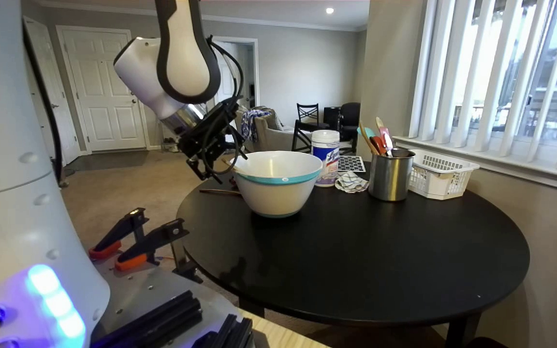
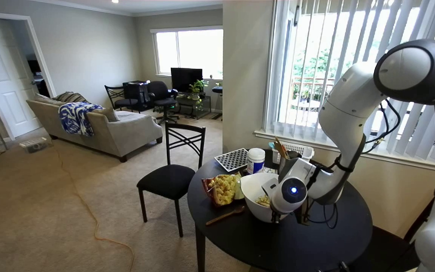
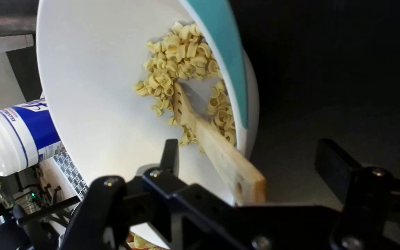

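- Tool (image 3: 250, 151) spread wide, holds nothing; handle of wooden spatula (image 3: 217, 146) shows between its jaws.
- Spatula leans in bowl (image 1: 273, 197), set in from round edge of table (image 1: 380, 261).
- Low approach could clip rim, tip bowl, spill pasta (image 3: 182, 59).
- Off-centre closing might skid handle.

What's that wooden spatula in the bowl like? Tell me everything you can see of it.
The wooden spatula is pale, with a slotted head and a straight, flat handle that has a small hole near its squared end. It leans in the white bowl, head down among curly, pasta-like pieces, handle slanting up towards the rim; whether it rests on the rim is hard to tell. The gripper stands open, jaws to either side of the handle's end in the wrist view, with no visible contact.
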`<state>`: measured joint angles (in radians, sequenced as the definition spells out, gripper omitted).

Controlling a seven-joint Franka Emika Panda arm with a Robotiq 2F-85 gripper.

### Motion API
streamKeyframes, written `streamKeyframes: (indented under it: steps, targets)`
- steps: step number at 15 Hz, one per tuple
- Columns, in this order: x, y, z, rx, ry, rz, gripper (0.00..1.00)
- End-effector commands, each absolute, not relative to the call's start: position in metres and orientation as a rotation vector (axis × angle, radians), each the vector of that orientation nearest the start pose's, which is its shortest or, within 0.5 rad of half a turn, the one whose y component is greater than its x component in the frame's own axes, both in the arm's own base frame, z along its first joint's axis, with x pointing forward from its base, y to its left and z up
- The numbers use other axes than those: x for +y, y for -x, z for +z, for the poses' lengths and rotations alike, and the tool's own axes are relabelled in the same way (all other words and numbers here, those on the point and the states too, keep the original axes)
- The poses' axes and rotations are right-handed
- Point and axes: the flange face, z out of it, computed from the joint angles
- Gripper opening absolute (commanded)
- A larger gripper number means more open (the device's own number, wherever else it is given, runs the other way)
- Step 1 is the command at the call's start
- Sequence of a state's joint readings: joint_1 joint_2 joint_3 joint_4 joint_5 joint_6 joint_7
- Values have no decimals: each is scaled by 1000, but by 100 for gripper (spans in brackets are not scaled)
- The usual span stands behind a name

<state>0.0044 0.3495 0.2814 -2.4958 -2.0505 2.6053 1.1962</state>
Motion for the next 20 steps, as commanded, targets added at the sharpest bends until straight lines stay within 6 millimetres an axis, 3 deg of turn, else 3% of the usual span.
streamKeyframes:
  steps: [1,15,16,17,18,20]
  targets:
    - [152,-387,130,1230,-2244,594,100]
    - [147,-379,160,1217,-2207,634,100]
    - [146,-377,160,1221,-2206,634,98]
    - [147,-375,160,1236,-2198,639,74]
    - [147,-373,161,1238,-2196,640,73]
    - [146,-370,161,1237,-2196,640,63]
